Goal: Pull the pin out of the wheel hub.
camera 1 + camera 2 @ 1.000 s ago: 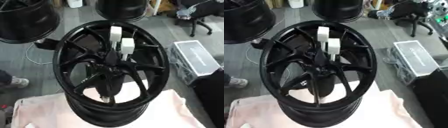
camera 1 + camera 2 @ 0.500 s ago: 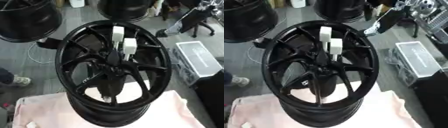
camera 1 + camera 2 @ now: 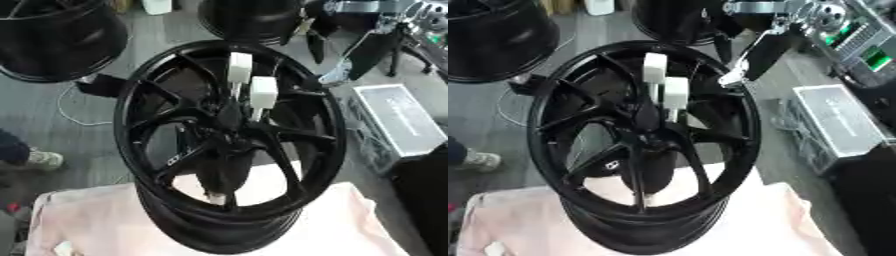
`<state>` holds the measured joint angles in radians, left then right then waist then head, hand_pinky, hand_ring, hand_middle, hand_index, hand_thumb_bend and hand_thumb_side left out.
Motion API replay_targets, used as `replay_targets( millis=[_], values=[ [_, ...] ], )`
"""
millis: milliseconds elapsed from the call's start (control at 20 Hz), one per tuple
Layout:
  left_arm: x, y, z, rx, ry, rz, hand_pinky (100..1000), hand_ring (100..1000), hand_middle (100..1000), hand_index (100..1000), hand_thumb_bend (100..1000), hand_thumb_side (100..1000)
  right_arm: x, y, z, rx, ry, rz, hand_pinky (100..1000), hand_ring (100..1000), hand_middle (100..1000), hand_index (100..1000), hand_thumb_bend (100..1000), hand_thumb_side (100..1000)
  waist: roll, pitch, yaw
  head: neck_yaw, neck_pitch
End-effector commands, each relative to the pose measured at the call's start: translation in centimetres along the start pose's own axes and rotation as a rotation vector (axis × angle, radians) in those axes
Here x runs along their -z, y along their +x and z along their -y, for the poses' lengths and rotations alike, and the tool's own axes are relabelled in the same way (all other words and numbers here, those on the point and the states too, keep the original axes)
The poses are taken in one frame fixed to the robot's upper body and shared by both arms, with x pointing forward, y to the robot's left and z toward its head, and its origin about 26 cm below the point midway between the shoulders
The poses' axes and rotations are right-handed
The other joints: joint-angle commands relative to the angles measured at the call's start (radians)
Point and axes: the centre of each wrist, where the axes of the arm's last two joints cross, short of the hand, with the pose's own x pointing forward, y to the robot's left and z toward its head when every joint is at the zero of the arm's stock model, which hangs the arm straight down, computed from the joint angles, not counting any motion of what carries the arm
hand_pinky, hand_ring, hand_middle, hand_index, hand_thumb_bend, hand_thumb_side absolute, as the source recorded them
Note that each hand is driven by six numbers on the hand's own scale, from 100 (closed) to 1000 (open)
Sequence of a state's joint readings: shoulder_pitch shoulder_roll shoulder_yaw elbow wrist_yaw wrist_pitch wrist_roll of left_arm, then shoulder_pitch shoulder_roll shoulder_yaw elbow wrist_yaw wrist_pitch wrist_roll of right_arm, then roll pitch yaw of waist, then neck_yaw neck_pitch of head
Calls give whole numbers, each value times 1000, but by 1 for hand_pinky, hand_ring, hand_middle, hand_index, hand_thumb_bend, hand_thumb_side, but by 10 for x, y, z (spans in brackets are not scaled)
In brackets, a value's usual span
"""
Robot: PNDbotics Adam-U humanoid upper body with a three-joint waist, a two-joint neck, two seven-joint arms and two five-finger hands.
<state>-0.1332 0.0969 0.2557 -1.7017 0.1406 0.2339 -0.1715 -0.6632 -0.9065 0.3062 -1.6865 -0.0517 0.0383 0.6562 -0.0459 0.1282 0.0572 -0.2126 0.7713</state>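
I see the black wheel hub (image 3: 229, 145) standing in the middle of the frame on a pale pink cloth (image 3: 96, 220) that covers the table. Two white block-headed pins (image 3: 262, 92) stick up side by side from the centre of the spokes, a little above the middle of the frame. My right hand (image 3: 750, 60) comes in from the upper right and hangs over the rim, apart from the pins; I cannot tell whether its fingers are curled. My left hand does not show. A grey case (image 3: 402, 120) lies at right.
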Motion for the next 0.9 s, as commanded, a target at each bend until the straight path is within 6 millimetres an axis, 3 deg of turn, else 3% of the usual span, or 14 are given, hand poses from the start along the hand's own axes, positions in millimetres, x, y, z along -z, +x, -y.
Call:
replay_targets(
  millis=[50, 900],
  values=[
    [2, 8, -2, 21, -11, 22, 471, 523, 617, 704, 356, 928, -1, 3, 9, -38, -2, -15, 445, 414, 760, 885, 461, 201, -1, -10, 2, 0, -1],
    [1, 7, -1, 18, -15, 15, 472, 523, 618, 704, 354, 930, 21, -10, -1, -50, 63, -54, 429, 401, 753, 881, 464, 203, -3, -13, 6, 1, -1]
  ],
)
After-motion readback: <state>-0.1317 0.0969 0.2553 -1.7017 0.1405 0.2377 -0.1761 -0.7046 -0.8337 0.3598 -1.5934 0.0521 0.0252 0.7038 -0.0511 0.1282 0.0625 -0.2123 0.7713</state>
